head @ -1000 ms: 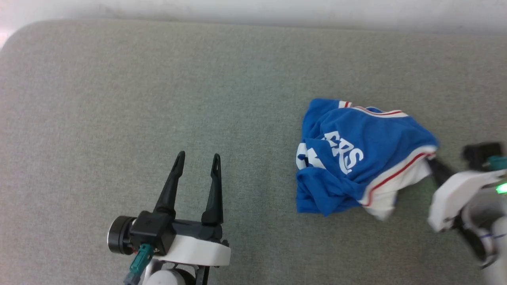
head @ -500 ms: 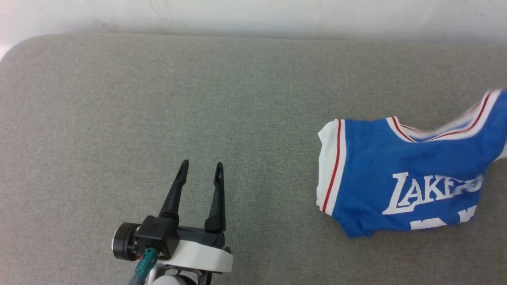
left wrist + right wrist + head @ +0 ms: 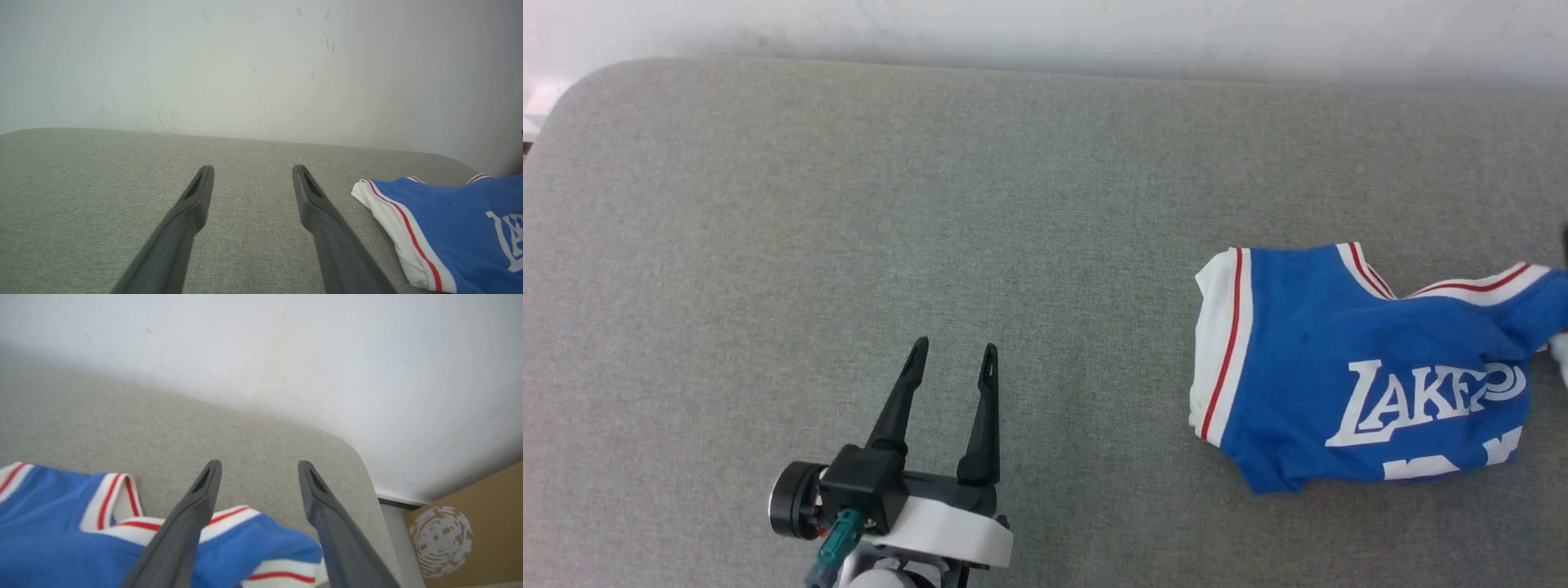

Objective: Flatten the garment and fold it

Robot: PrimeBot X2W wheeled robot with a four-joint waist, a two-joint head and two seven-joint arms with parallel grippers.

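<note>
The garment (image 3: 1347,367) lies on the right part of the grey cloth-covered desk (image 3: 931,204), front side up. Its white lettering is readable, and a white sleeve with a red stripe forms its left edge. Its right end runs past the edge of the head view, and its lower hem is bunched and uneven, with part of a white number showing there. The left tool (image 3: 956,345) hovers low over the near middle of the desk with its two dark fingers spread wide and nothing between them. It is well apart from the garment, with a stretch of grey cloth between the two. In the left wrist view, the left tool (image 3: 253,167) points toward the pale wall (image 3: 261,61) behind the desk, and the garment (image 3: 449,212) sits off to its right. The right tool (image 3: 260,462) is also spread wide and grips nothing. It hangs above the striped trim at the garment's (image 3: 49,522) right end, near the desk's rounded corner. Beyond that corner stands a brown cardboard box (image 3: 470,522) with a white print, set against the wall.
</note>
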